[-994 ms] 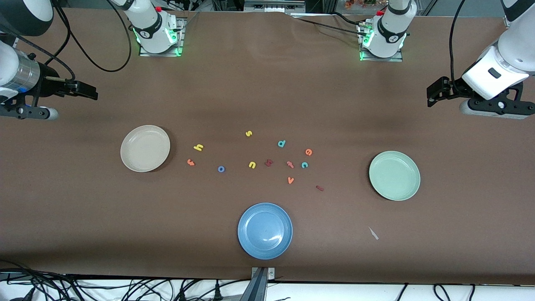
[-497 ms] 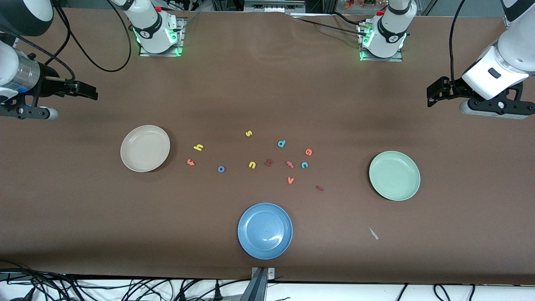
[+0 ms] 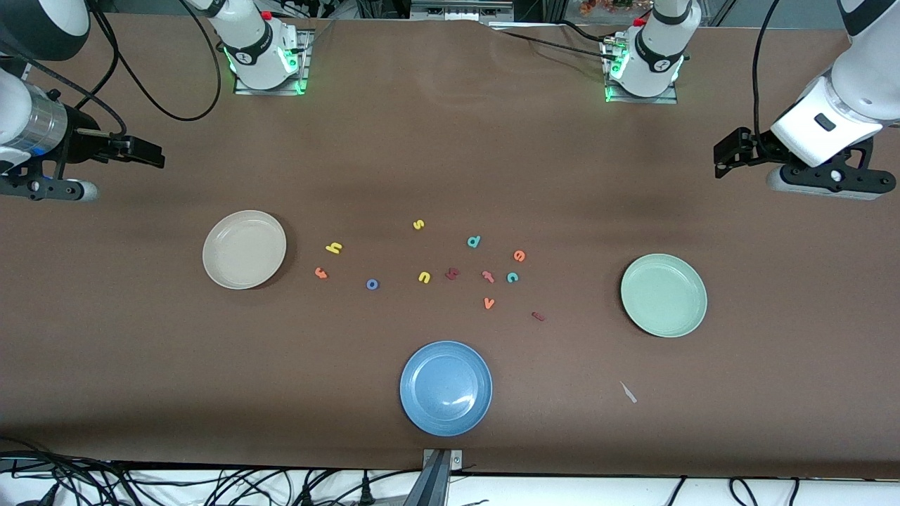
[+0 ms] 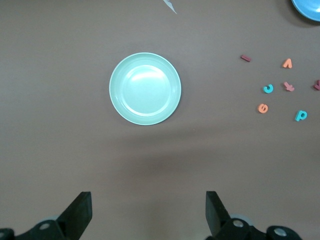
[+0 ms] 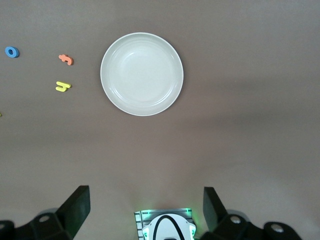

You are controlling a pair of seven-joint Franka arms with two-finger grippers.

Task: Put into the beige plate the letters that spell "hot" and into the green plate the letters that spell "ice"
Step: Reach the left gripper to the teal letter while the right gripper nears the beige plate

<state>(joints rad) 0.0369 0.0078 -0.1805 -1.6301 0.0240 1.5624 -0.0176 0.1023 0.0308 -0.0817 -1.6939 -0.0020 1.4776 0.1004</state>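
The beige plate (image 3: 244, 249) (image 5: 142, 74) lies toward the right arm's end, the green plate (image 3: 664, 295) (image 4: 145, 88) toward the left arm's end. Between them lie the yellow h (image 3: 334, 247), orange t (image 3: 321, 273) and blue o (image 3: 372, 284) beside the beige plate. The orange e (image 3: 519, 255), teal c (image 3: 512, 277) and dark red i (image 3: 538, 316) lie closer to the green plate. My left gripper (image 3: 728, 151) (image 4: 148, 200) hangs open and empty over bare table beside the green plate. My right gripper (image 3: 144, 152) (image 5: 145, 195) waits open and empty beside the beige plate.
A blue plate (image 3: 446, 388) sits nearest the front camera. Other letters are scattered mid-table: yellow s (image 3: 418, 224), yellow u (image 3: 424, 277), a dark red letter (image 3: 452, 273), salmon t (image 3: 488, 275), teal d (image 3: 474, 241), orange v (image 3: 489, 303). A small paper scrap (image 3: 628, 392) lies near the green plate.
The left arm's hand has shifted slightly toward the middle of the table. The right arm, plates and letters have not moved.
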